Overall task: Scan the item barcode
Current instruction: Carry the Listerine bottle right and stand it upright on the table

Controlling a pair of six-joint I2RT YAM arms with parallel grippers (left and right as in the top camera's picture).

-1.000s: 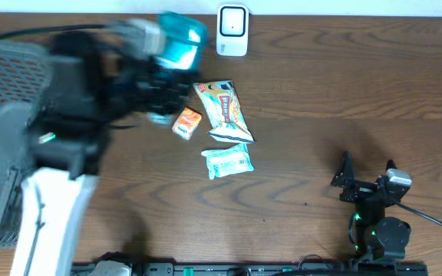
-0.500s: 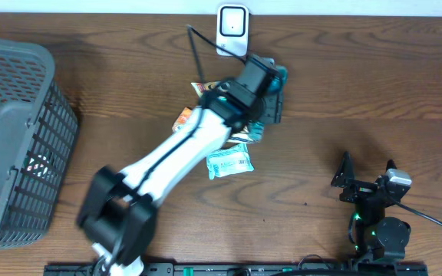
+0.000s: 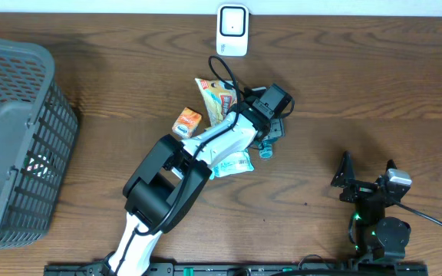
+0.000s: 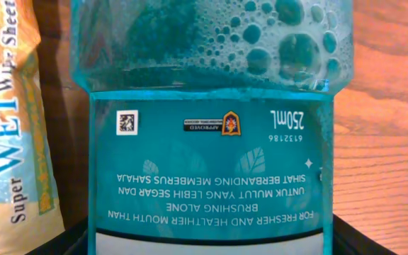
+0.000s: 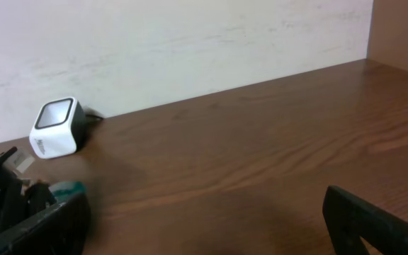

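Left gripper (image 3: 271,132) grips bottle (image 4: 211,142), wipes packet (image 4: 9,142) just beside its edge.

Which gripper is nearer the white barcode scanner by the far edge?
Left. The left gripper, clamped on the teal mouthwash bottle, is somewhat short and right of the white barcode scanner; the right gripper sits open at the near right edge.

On the tabletop (image 3: 359,84) the scanner (image 3: 232,31) stands at twelve o'clock and the basket (image 3: 6,77) at nine. Near the centre, the bottle (image 4: 211,142) is just at three o'clock of the wipes packet (image 3: 217,98).
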